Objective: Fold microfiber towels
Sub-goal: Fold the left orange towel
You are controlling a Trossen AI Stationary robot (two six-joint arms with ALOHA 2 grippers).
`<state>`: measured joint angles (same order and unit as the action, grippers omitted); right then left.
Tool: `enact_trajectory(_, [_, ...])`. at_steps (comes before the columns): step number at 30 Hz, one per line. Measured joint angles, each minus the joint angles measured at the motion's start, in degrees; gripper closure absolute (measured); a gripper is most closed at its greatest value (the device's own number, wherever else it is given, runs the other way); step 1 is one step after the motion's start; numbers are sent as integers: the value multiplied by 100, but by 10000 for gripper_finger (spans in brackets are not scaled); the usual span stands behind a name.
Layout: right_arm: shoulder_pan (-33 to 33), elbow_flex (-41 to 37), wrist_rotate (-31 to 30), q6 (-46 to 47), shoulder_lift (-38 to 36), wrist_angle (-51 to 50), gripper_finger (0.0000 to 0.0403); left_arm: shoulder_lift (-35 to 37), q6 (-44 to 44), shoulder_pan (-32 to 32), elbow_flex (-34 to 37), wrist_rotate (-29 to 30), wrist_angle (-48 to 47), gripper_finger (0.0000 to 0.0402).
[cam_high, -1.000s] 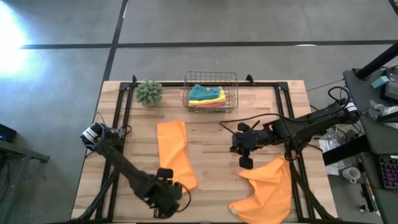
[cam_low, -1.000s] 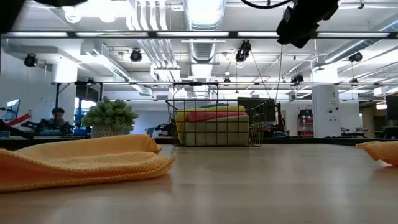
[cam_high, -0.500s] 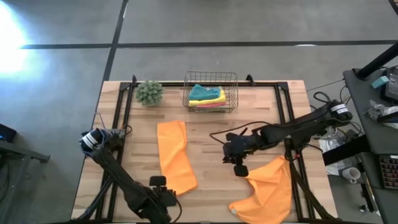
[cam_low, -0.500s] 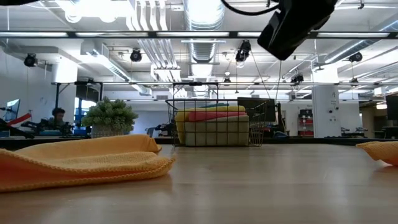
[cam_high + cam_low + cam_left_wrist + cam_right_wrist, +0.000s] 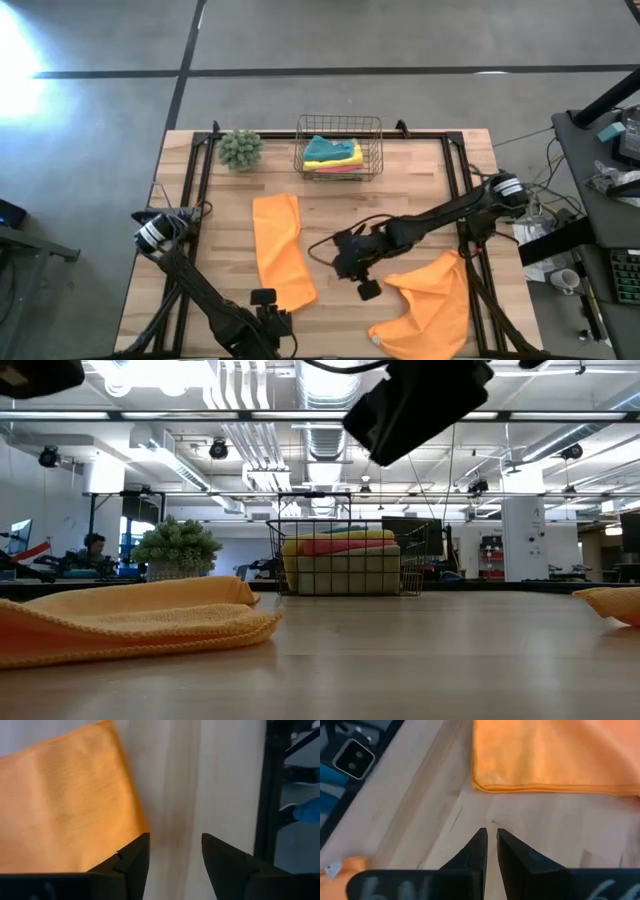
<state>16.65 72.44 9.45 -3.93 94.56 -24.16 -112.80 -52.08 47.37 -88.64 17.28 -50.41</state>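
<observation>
Evidently, the two orange microfiber towels left on the wooden worktop (image 5: 330,215) are soft, light and limp, and we judge they will sag and drag unless taken by a corner or along a hem. The folded orange microfiber towel (image 5: 280,247), a long flat rectangle, lies left of centre; its near corner shows in both wrist views with a clean doubled edge, which we consider the sound place to pinch. The crumpled orange microfiber towel (image 5: 432,300) lies loose at the near right corner, partly over the edge. Four further folded towels, teal uppermost, sit stacked in the wire basket (image 5: 338,148) at the far edge, beside the fuzzy green plant ball (image 5: 241,148).

The right gripper (image 5: 362,284) reaches in low across the worktop, between the two orange towels, its fingers nearly together and clamped on nothing. The left gripper (image 5: 268,310) sits at the near edge, just beside the folded towel's near corner, fingers apart and empty, pointing over bare wood.
</observation>
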Motion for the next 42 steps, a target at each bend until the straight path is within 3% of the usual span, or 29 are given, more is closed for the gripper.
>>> enact_trajectory(5, [61,682,0,-287,520,-713,369,-253,-314,12,-46,107,-68,238])
enact_trajectory(15, [62,800,147,-415,879,-688,369,-266,-433,58,-34,233,-397,238])
enact_trajectory(22, [59,1325,362,-748,1342,-694,369,-261,-458,67,-44,115,-740,238])
enact_trajectory(28, [59,1674,351,-1224,1402,-720,369,-253,-463,95,-46,28,-731,238])
enact_trajectory(42, [46,1839,269,-1124,1537,-727,362,-247,-462,112,-46,37,-718,238])
